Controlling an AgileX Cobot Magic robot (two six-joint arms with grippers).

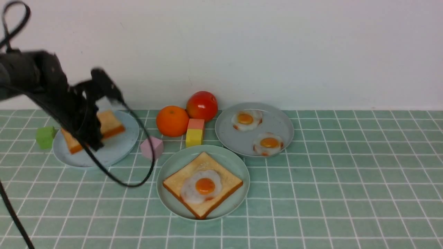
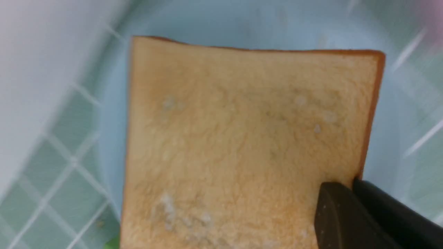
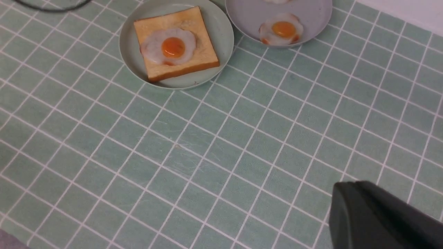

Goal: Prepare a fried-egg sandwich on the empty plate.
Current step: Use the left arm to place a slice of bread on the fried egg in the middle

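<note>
The mint-green empty plate (image 1: 235,162) now carries a golden toast slice (image 1: 225,180) with a white fried egg (image 1: 204,186) on top; the right wrist view shows the same plate (image 3: 221,31), toast (image 3: 204,55) and egg (image 3: 172,47). A second toast slice (image 1: 110,124) is over the pale blue plate (image 1: 121,145) at the left. My left gripper (image 1: 93,141) is shut on that slice's edge near its middle; the slice (image 2: 242,138) fills the left wrist view. My right gripper (image 3: 346,193) is shut on nothing above bare tiles, and is out of the front view.
A grey plate (image 1: 277,121) at the back right holds two more fried eggs (image 1: 246,119). An orange (image 1: 172,120), a red fruit (image 1: 202,105), a pink-and-yellow block (image 1: 195,132), a pink cube (image 1: 151,147) and a green cube (image 1: 45,137) stand around the plates. A black cable (image 1: 138,180) hangs beside the mint-green plate.
</note>
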